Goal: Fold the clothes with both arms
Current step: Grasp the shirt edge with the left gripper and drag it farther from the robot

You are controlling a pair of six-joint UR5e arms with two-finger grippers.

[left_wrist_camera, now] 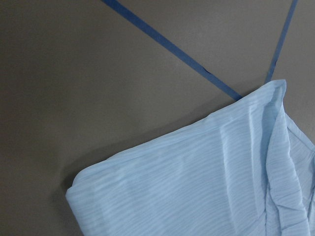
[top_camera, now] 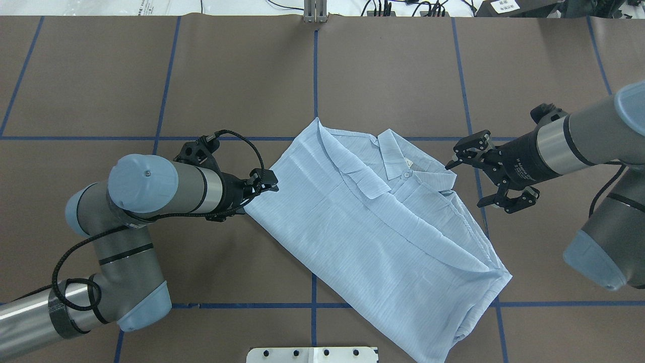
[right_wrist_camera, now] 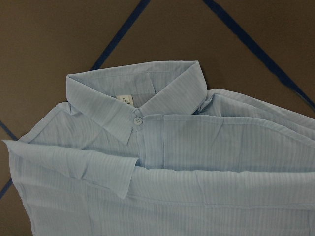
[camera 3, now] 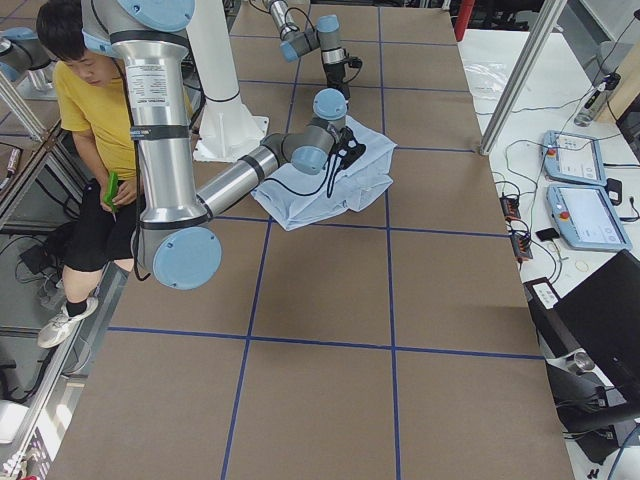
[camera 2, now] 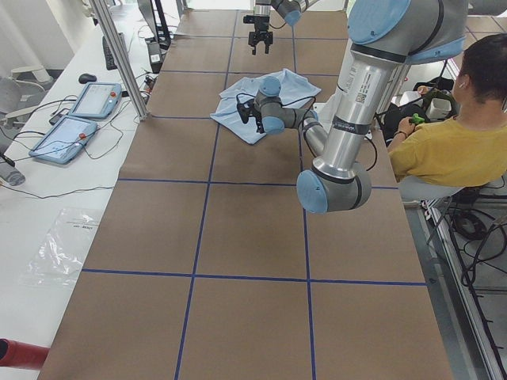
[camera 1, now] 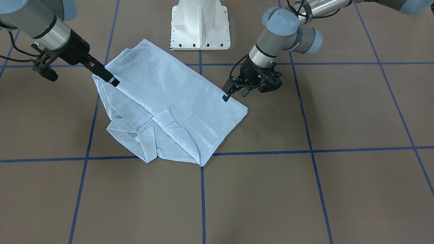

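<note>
The light-blue shirt (camera 1: 176,98) lies folded into a long rectangle, set diagonally mid-table (top_camera: 383,227). Its collar (top_camera: 398,156) faces up on the side away from the robot, buttoned, with a sleeve folded across the front (right_wrist_camera: 74,162). My left gripper (top_camera: 269,182) hovers low at the shirt's left edge (camera 1: 234,96), jaws apart, holding nothing. Its wrist view shows a folded corner of the shirt (left_wrist_camera: 197,187) on the brown table. My right gripper (top_camera: 476,176) is wide open just beside the shirt's collar end (camera 1: 108,76), holding nothing.
The white pedestal base (camera 1: 200,27) stands on the robot's side of the shirt. Blue tape lines (camera 1: 202,203) grid the brown table. An operator in yellow (camera 2: 451,142) sits beside the robot. Tablets (camera 2: 79,119) lie on a side bench.
</note>
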